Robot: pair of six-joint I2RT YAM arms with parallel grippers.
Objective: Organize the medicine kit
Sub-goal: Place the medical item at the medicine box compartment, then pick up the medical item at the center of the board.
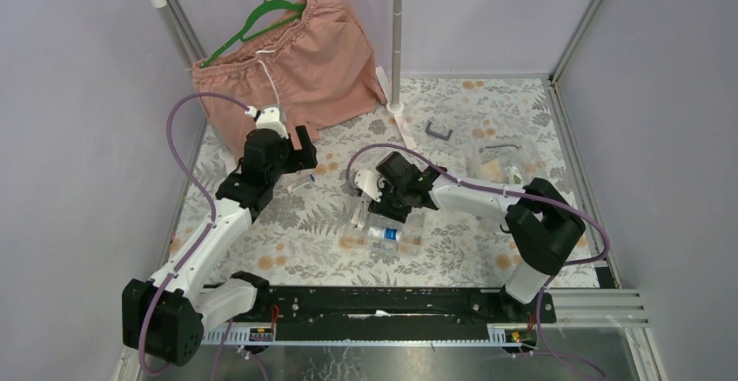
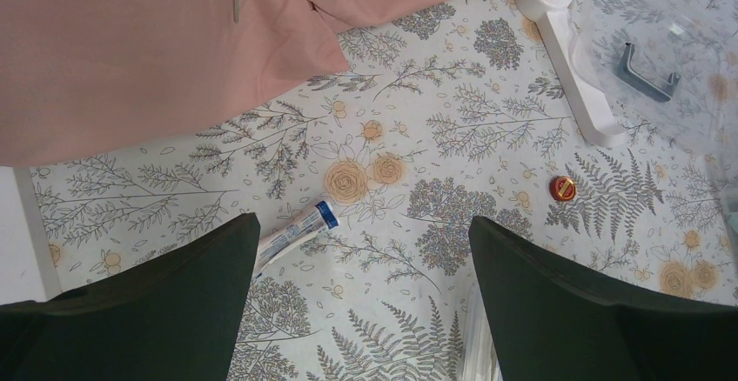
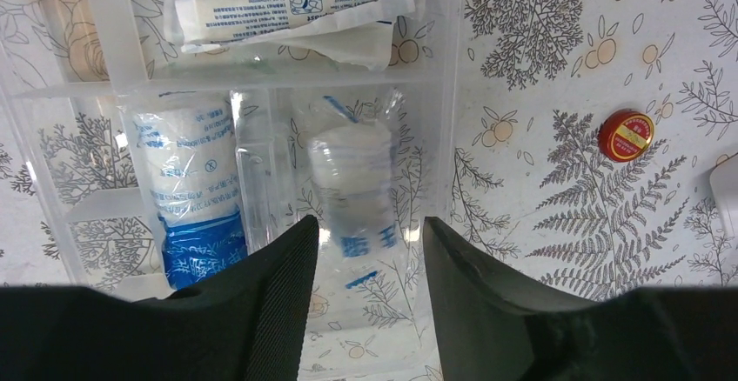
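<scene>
Soft, diffuse light lay bright and even on the white floral-printed tabletop, casting only faint shadows, while pale glare whitened the clear plastic compartmented box, and the left gripper's near black fingers showed dark, featureless and slightly out of focus.

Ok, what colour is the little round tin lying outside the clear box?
The round tin is red with a yellow label, clearest in the right wrist view.

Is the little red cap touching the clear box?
Apart. The right wrist view shows a strip of flowered tablecloth between the red cap and the clear box wall.
</scene>
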